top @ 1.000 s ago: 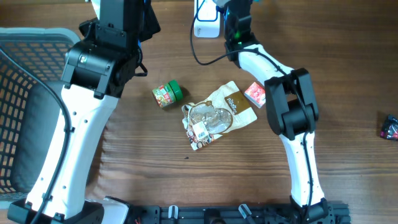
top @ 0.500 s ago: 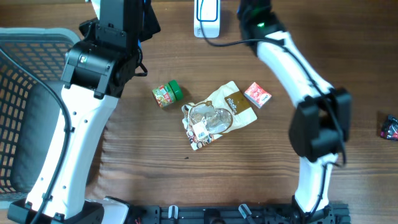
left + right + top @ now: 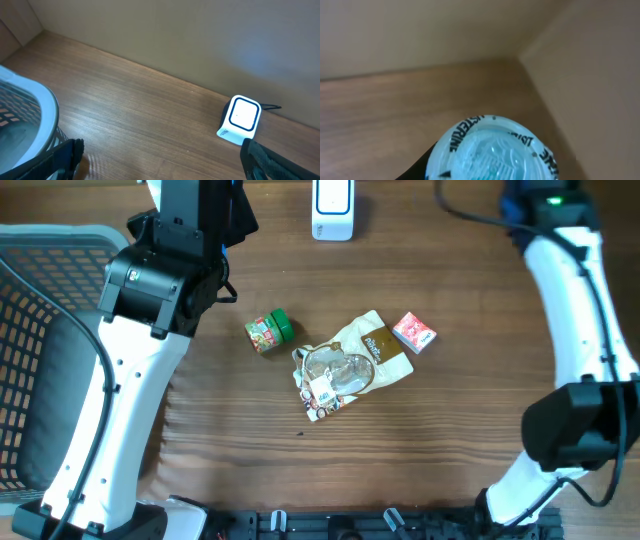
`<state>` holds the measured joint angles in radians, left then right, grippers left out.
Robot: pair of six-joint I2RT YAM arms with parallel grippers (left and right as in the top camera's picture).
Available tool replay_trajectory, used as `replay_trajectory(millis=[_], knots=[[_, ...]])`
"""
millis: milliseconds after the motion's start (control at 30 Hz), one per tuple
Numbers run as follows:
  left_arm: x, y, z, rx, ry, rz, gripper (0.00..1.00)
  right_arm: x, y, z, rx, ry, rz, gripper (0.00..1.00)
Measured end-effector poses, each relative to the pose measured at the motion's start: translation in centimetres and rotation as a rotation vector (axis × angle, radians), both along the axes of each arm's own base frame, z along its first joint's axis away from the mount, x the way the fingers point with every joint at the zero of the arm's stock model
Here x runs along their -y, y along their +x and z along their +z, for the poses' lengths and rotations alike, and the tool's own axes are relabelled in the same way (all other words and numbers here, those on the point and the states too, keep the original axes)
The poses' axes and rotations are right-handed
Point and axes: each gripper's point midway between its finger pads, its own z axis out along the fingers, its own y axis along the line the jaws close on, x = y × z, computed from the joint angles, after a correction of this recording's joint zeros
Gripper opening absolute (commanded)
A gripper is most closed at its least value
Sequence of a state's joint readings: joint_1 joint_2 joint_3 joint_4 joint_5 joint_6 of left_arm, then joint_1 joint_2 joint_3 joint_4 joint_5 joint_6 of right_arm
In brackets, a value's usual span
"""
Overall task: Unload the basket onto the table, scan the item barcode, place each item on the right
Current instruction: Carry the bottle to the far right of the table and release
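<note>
Right gripper [image 3: 490, 170], at the table's far right, clamps a round Listerine pack [image 3: 492, 147] with its lettered face toward the wrist camera, while the scanner [image 3: 332, 205] stands well off to its left, ahead of the wide-open, empty left gripper [image 3: 160, 172].

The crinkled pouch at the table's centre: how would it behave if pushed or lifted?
The pouch looks wrinkled and flat, so it would probably flex and sag rather than stay stiff. Its shiny film may be slippery. Lying flat, it should slide, not roll.
</note>
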<state>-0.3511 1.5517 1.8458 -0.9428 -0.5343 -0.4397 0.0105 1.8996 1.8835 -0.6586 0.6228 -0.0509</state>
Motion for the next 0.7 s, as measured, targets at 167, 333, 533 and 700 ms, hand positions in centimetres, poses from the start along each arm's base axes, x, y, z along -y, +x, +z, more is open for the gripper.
replay_trajectory(millis=[167, 333, 533, 700], knots=[[0.0, 0.0, 0.0, 0.0, 0.0, 0.0, 1.0, 6.0, -2.2, -1.9, -0.007, 0.137, -0.139, 0.13], [0.0, 0.0, 0.0, 0.0, 0.0, 0.0, 1.0, 12.6, -4.7, -2.9, 0.024, 0.224, -0.272, 0.16], [0.0, 0.0, 0.0, 0.0, 0.0, 0.0, 1.0, 20.1, -8.6, -5.8, 0.041, 0.267, -0.424, 0.16], [0.0, 0.0, 0.0, 0.0, 0.0, 0.0, 1.0, 23.7, -10.2, -8.5, 0.083, 0.306, -0.446, 0.17]])
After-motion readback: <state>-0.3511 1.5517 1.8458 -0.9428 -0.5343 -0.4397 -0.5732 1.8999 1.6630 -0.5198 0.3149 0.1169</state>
